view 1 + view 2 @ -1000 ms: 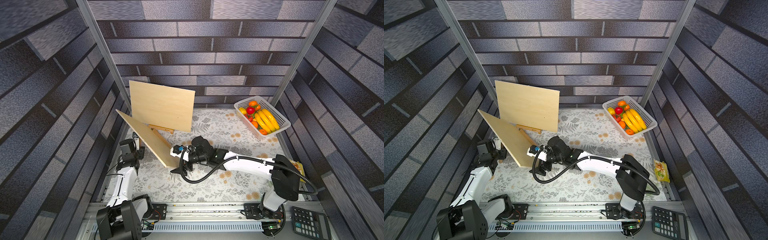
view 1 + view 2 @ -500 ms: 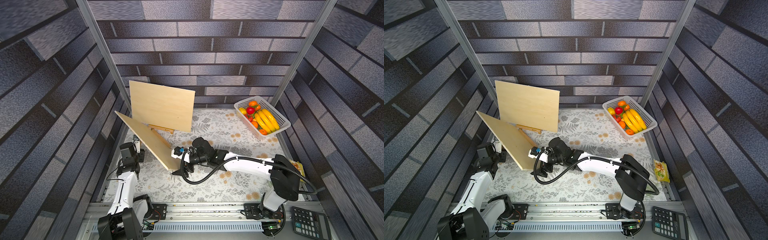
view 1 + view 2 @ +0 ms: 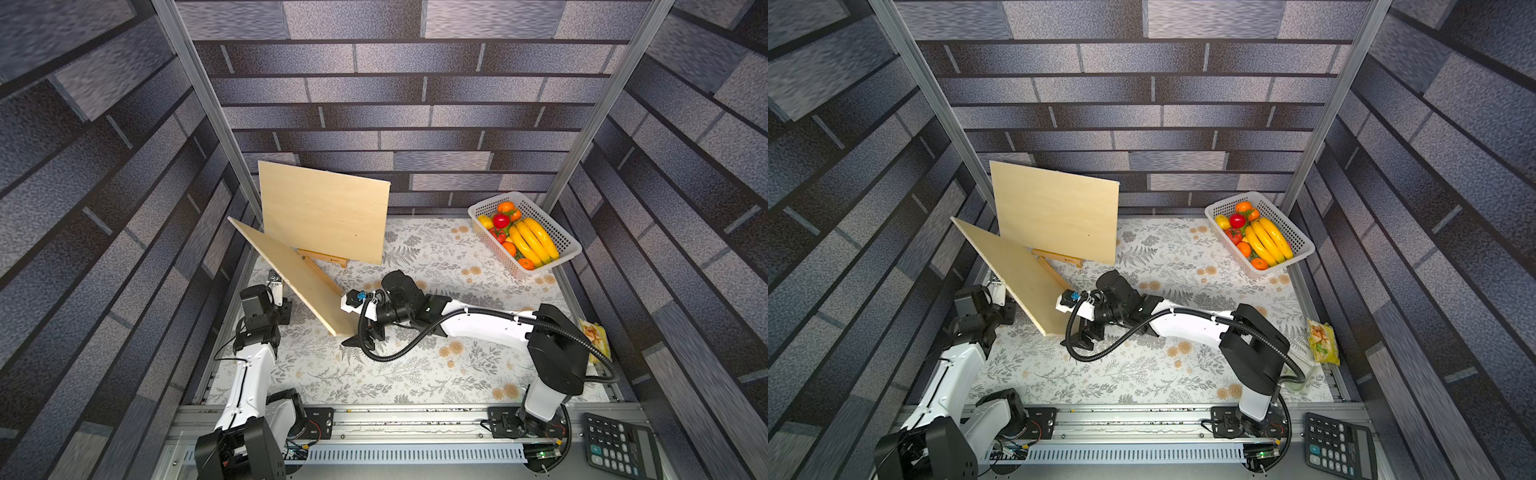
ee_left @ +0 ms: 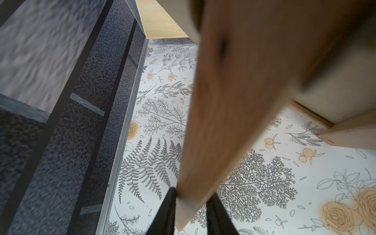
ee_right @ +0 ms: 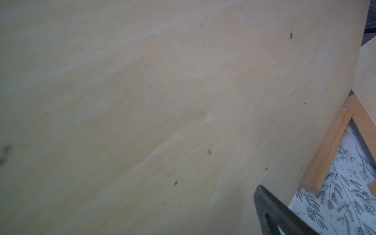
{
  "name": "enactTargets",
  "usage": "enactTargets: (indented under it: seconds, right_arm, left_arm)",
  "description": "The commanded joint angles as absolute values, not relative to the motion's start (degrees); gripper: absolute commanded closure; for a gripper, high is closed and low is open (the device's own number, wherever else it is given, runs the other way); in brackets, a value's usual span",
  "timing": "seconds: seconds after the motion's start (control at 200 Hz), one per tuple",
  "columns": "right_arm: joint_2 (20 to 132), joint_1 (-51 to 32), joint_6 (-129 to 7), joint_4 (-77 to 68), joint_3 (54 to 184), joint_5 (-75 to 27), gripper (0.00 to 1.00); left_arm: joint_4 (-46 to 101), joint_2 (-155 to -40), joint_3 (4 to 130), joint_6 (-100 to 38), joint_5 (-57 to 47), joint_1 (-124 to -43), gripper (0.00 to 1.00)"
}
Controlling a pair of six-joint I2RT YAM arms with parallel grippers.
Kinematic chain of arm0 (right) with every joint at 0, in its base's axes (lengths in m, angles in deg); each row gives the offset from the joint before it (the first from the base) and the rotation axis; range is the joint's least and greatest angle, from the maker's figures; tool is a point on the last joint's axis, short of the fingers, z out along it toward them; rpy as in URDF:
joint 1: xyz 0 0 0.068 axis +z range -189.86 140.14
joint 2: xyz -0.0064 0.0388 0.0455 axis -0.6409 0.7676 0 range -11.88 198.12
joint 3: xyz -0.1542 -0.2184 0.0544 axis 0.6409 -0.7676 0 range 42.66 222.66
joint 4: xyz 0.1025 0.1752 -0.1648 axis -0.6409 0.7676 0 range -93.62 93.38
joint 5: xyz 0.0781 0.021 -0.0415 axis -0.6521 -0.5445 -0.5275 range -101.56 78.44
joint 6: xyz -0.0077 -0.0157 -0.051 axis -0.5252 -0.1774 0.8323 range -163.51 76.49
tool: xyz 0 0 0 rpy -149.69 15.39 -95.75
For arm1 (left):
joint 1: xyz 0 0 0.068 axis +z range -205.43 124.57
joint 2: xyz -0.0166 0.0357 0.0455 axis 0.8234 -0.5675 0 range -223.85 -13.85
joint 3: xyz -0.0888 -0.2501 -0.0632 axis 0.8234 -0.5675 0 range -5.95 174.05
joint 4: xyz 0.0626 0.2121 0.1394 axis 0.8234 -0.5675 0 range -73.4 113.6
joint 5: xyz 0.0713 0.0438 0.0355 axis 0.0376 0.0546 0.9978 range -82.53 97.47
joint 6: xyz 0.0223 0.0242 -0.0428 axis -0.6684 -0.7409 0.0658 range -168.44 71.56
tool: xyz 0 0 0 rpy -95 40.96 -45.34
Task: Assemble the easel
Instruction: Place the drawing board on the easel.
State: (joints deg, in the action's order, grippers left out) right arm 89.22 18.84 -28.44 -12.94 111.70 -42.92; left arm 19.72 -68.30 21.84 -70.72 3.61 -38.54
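Observation:
A wooden easel [image 3: 322, 260] stands at the back left, mostly hidden behind an upright plywood board [image 3: 324, 216] resting on it. A second plywood board [image 3: 293, 276] leans tilted in front of it in both top views, its low corner near my right gripper [image 3: 353, 332]. That gripper is open and the board's face fills the right wrist view, where one finger [image 5: 274, 213] shows beside an easel bar [image 5: 329, 150]. My left gripper [image 4: 192, 195] sits behind the tilted board [image 3: 1017, 270], with both fingers against an easel leg [image 4: 223, 101].
A white basket [image 3: 569, 245] of plastic fruit stands at the back right. A snack packet [image 3: 594, 336] lies by the right wall and a calculator [image 3: 615, 449] sits off the mat at the front right. The left wall rail [image 4: 122, 142] runs close to my left gripper.
My left arm has shifted a little and its fingers have come together on the easel leg. The right arm and the tilted board have barely moved.

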Motion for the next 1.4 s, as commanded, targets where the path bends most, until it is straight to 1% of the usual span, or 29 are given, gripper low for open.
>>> enactTargets:
  seconds: [0.0, 0.326, 0.371, 0.421, 0.456, 0.481, 0.541, 0.616, 0.651, 0.741, 0.832, 0.902, 0.912, 0.927, 1.187, 1.293, 1.398]
  right_arm:
    - [91.62, 17.50, -27.48, -15.30, 115.46, -42.58, 0.03]
    - [97.38, 16.33, -27.47, -15.32, 122.17, -43.67, 0.03]
    - [97.38, 16.35, -27.79, -15.31, 122.04, -43.71, 0.03]
    - [97.13, 16.33, -27.91, -15.30, 121.61, -43.55, 0.03]
    - [96.89, 16.37, -27.99, -15.22, 121.37, -43.38, 0.02]
    - [96.72, 16.37, -28.01, -15.22, 121.17, -43.32, 0.02]
    - [96.19, 16.30, -28.42, -15.40, 120.74, -42.97, 0.01]
    - [95.54, 16.38, -28.67, -15.43, 120.27, -42.93, 0.00]
    - [95.30, 16.38, -28.74, -15.51, 120.09, -42.68, 0.00]
    - [94.61, 16.37, -28.79, -15.66, 119.52, -42.28, 0.00]
    - [93.92, 16.36, -28.81, -15.82, 118.73, -41.87, 0.00]
    - [92.81, 16.38, -28.90, -15.94, 117.86, -41.24, 0.00]
    - [92.62, 16.37, -28.93, -15.93, 117.78, -41.04, 0.00]
    - [92.30, 16.39, -29.00, -16.00, 117.50, -40.89, 0.00]
    - [84.81, 14.62, -31.07, -15.32, 112.25, -38.36, 0.00]
    - [79.16, 13.60, -31.08, -12.24, 108.73, -37.27, 0.00]
    - [71.20, 11.79, -31.80, -9.10, 102.63, -33.89, 0.00]
  left_arm:
    - [16.51, -68.10, 21.05, -76.96, 4.17, -39.44, 0.74]
    - [16.31, -68.54, 20.98, -77.02, 3.60, -39.13, 0.73]
    - [16.46, -68.43, 20.94, -76.94, 3.51, -38.98, 0.66]
    - [16.40, -68.29, 20.94, -76.92, 3.64, -38.75, 0.65]
    - [16.40, -68.10, 20.86, -76.88, 3.92, -38.74, 0.61]
    - [16.40, -67.93, 20.77, -76.70, 4.02, -38.69, 0.56]
    - [16.57, -67.64, 20.59, -76.25, 4.40, -38.62, 0.39]
    - [16.57, -67.47, 20.55, -75.19, 5.28, -38.29, 0.28]
    - [16.62, -67.31, 20.42, -75.09, 5.35, -38.21, 0.25]
    - [16.31, -66.81, 20.59, -74.98, 5.53, -38.10, 0.21]
    - [14.38, -65.42, 20.75, -74.36, 6.07, -37.65, 0.18]
    - [12.59, -63.24, 20.85, -73.60, 6.92, -37.16, 0.10]
    - [12.28, -62.82, 20.90, -73.47, 6.94, -37.11, 0.03]
    - [11.78, -62.28, 20.94, -73.14, 7.14, -37.01, 0.00]
    - [2.21, -52.91, 24.08, -71.11, 7.75, -35.91, 0.00]
    - [-2.30, -48.41, 25.66, -69.95, 8.32, -35.51, 0.00]
    - [-6.80, -42.70, 26.89, -68.68, 8.34, -34.38, 0.00]
